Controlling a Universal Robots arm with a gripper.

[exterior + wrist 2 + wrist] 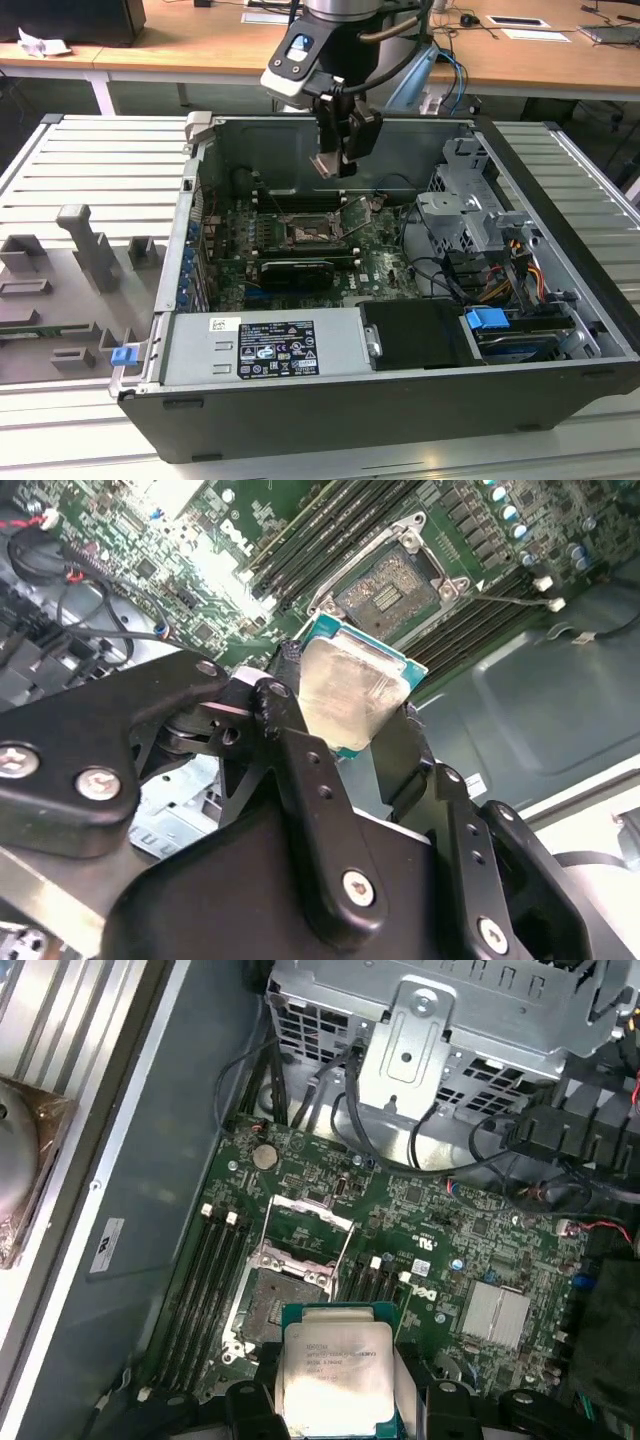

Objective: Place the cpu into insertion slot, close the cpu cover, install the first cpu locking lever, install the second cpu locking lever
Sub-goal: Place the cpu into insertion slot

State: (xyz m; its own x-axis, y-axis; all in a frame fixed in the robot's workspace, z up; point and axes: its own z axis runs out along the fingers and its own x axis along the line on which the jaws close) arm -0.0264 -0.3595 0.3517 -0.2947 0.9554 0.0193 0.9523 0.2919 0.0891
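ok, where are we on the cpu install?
Done: nothing is seated yet. The socket is bare and its cover stands open.
In hand: the gripper is shut on the chip and holds it in the air above the board, close to the socket.
Left: seating the chip, closing the cover, and the two latching steps.

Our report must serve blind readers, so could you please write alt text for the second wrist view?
The gripper holds a square, silver-topped chip between its black fingers, above a green circuit board. Just beyond the chip lies the square socket, uncovered and with no chip in it, flanked by long memory slots.
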